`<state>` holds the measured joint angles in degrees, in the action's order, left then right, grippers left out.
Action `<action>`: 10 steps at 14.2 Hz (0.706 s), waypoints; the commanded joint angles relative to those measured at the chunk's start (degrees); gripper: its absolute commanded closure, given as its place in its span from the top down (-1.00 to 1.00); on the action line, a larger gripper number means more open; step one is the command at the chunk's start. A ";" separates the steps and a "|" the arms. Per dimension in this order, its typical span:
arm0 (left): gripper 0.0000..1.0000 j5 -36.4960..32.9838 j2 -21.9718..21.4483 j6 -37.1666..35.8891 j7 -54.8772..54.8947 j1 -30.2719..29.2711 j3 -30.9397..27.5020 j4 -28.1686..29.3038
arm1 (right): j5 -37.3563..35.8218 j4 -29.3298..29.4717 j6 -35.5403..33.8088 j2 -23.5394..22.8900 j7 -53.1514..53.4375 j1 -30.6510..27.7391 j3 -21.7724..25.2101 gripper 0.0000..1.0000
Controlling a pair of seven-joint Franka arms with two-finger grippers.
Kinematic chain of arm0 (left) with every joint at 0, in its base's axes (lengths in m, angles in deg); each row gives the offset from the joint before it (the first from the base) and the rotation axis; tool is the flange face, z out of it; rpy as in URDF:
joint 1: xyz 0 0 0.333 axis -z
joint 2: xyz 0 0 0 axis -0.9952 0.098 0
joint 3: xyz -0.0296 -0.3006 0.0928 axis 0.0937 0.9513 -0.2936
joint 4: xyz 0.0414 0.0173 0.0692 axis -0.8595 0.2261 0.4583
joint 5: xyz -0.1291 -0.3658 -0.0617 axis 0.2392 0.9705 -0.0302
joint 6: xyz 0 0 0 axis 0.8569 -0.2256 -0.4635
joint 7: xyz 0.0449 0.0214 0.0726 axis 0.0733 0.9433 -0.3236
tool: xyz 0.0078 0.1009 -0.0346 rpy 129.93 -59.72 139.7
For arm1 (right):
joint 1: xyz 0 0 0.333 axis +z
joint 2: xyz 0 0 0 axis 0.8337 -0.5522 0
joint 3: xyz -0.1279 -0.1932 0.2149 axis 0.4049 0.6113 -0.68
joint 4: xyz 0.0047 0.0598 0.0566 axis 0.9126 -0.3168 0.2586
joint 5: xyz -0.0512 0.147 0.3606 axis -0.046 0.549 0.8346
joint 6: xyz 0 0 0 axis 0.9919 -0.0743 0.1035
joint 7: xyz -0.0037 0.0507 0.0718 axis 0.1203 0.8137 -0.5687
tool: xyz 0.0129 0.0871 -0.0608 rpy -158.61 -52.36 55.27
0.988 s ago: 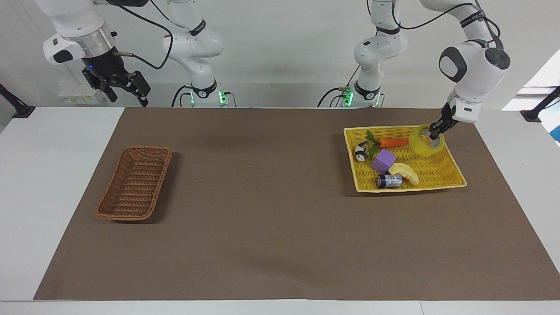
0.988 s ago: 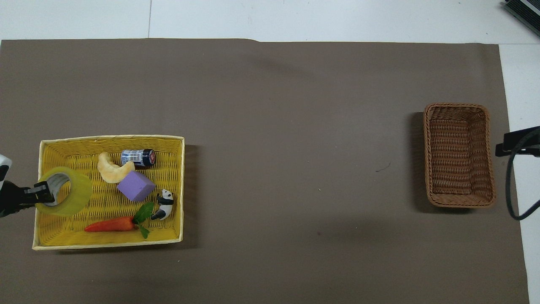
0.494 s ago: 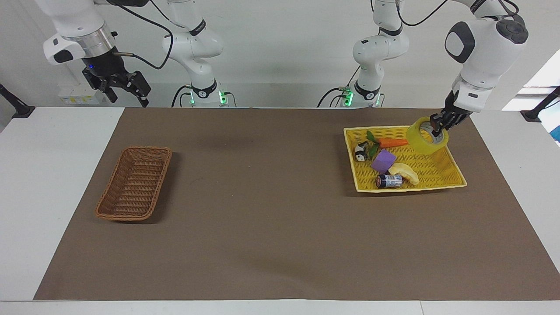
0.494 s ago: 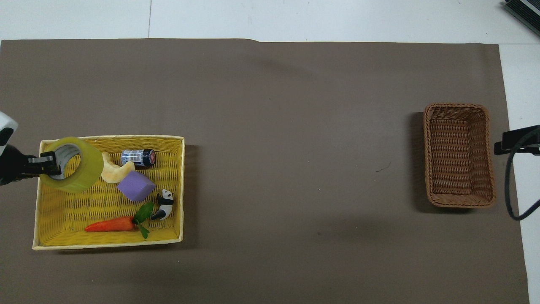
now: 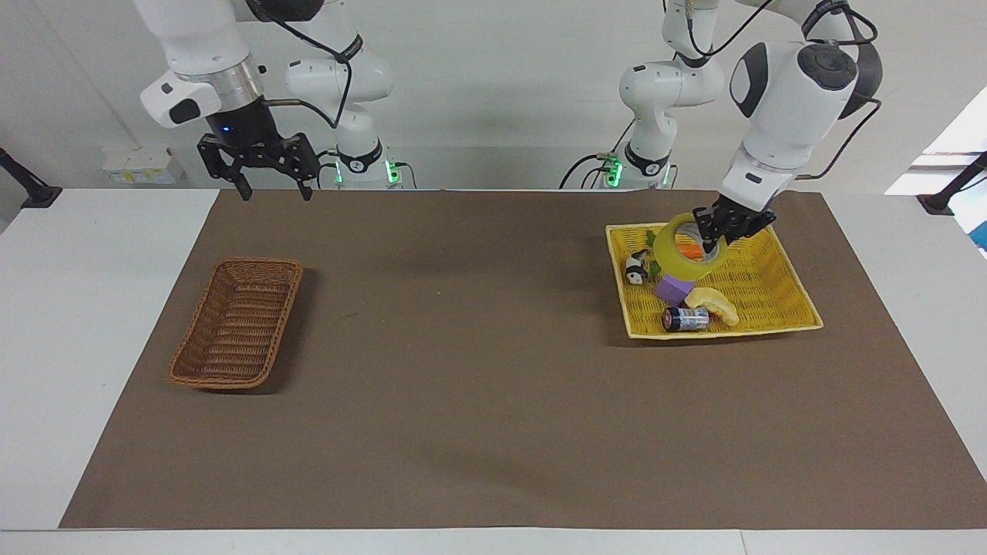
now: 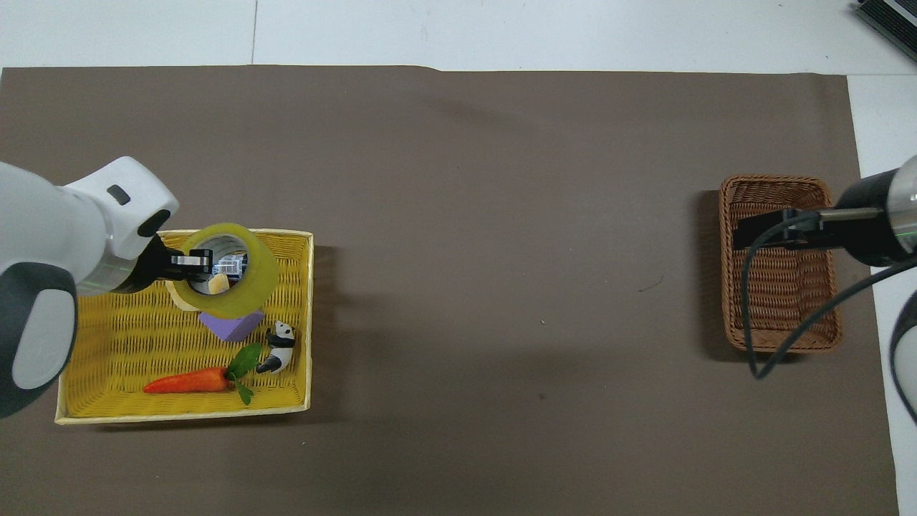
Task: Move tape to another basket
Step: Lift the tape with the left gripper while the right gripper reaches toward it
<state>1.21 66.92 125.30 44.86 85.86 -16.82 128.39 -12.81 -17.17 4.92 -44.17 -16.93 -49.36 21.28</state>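
Observation:
The tape (image 5: 669,245), a translucent yellow roll, hangs tilted in the air over the yellow tray (image 5: 771,302). My left gripper (image 5: 709,240) is shut on the tape's wall, one finger inside the ring. From overhead the tape (image 6: 262,276) covers part of the tray's small can and part of the pale curved toy, with the left gripper (image 6: 192,262) beside it. The brown wicker basket (image 5: 256,264) sits empty toward the right arm's end of the table. My right gripper (image 5: 275,190) hangs open and high in the air; from overhead the right gripper (image 6: 749,234) overlaps the basket (image 6: 777,180).
In the yellow tray (image 6: 114,337) lie a carrot (image 6: 186,380), a panda figure (image 6: 281,342), a purple block (image 6: 231,327), a pale curved toy (image 5: 715,303) and a small can (image 5: 685,317). A brown mat (image 5: 478,370) covers the table between tray and basket.
The left gripper has lifted the tape from the tray's corner and carried it toward the right arm's end. The right arm has swung in, and its open gripper has turned.

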 commanded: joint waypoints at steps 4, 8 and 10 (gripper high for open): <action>-1.00 15.47 0.11 1.21 -0.10 5.02 -0.84 -1.36 | 15.89 -3.74 2.70 0.35 0.32 -0.88 -5.72 1.00; -1.00 25.50 0.11 3.06 2.87 7.04 -0.67 -1.18 | 25.31 -7.88 6.91 0.26 -0.03 -0.79 -8.88 1.00; -1.00 27.79 -0.06 3.85 3.94 8.18 -0.67 -1.01 | 30.87 -9.99 10.16 0.35 0.41 -0.79 -9.67 1.00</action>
<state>26.23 66.93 128.06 47.27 92.21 -16.58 128.04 13.40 -24.01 11.80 -44.80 -16.62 -49.33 12.69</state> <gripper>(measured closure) 0.762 0.000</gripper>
